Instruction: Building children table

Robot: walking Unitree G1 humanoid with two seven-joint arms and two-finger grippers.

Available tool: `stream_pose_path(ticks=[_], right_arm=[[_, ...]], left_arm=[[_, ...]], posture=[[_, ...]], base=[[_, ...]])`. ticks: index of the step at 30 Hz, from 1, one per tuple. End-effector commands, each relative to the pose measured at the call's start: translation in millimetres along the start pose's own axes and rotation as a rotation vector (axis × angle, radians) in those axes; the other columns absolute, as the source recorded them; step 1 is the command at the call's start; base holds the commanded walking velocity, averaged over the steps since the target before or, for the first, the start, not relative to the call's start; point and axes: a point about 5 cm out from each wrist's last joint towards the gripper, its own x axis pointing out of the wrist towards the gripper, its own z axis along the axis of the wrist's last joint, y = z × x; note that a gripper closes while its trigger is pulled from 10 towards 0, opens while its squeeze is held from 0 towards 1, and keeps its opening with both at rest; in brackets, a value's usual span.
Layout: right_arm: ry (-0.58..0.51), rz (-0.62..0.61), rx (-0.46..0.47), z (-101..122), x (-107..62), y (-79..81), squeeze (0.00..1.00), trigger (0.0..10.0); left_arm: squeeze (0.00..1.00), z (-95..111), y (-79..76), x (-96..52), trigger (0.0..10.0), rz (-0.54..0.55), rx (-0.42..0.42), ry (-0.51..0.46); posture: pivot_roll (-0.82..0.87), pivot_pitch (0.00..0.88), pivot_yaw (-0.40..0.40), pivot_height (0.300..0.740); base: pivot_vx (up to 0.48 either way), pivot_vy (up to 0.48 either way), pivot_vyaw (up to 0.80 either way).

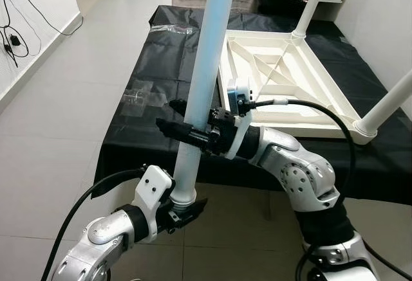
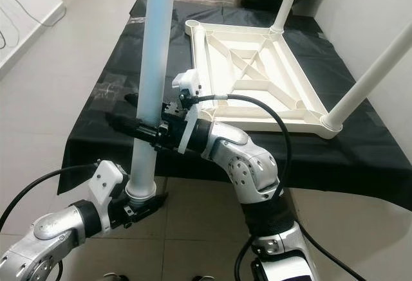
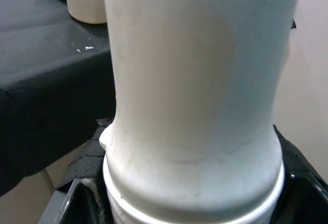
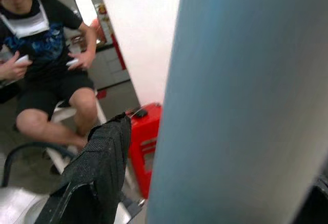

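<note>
In the left eye view, centre frame, I had the loose table leg point(image 1: 207, 69) upright, right gripper point(image 1: 183, 130) open around mid-shaft, left gripper point(image 1: 183, 209) clamped on its collar. Upper right, the upturned tabletop point(image 1: 293, 81) carried two legs; I judged the rest undone. Left wrist view: collar between fingers point(image 3: 82, 193). Right wrist view: shaft beside finger; a seated person point(image 4: 46, 55) upper left.

floor left of black-draped table point(image 1: 141, 120): open | tabletop right: upturned table frame point(image 1: 302, 81), legs point(image 1: 386, 104) block
</note>
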Motion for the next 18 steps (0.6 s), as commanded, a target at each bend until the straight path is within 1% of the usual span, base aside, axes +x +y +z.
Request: stream_pose_path(ticks=[1, 8, 9, 15, 18], right_arm=[[0.004, 0.036, 0.009, -1.7, 1.4, 5.5, 0.00, 10.0], [0.014, 0.061, 0.016, -3.8, 2.0, 7.3, 0.00, 10.0], [0.017, 0.068, 0.020, -4.9, 1.6, 8.1, 0.00, 0.0], [0.025, 0.077, 0.024, -6.9, 0.9, 9.4, 0.00, 0.0], [0.028, 0.078, 0.024, -7.1, 0.6, 9.7, 0.00, 0.0]], left_arm=[[0.00, 0.9, -5.9, 0.7, 10.0, -0.040, 0.007, -0.003], [0.00, 2.6, -5.2, -0.6, 10.0, -0.060, -0.006, 0.003], [0.00, 2.2, -7.2, -1.1, 10.0, -0.074, -0.014, 0.006], [0.00, -1.6, -15.3, -3.6, 10.0, -0.110, -0.032, 0.023], [0.00, -3.4, -13.9, -4.0, 10.0, -0.093, -0.036, 0.037]], posture=[[0.09, 0.133, -0.083, 0.740], [0.08, 0.134, -0.082, 0.740], [0.08, 0.132, -0.084, 0.740], [0.08, 0.136, -0.085, 0.740], [0.08, 0.137, -0.086, 0.740]], base=[[0.000, 0.000, 0.00], [0.000, 0.000, 0.00], [0.000, 0.000, 0.00], [0.000, 0.000, 0.00], [0.000, 0.000, 0.00]])
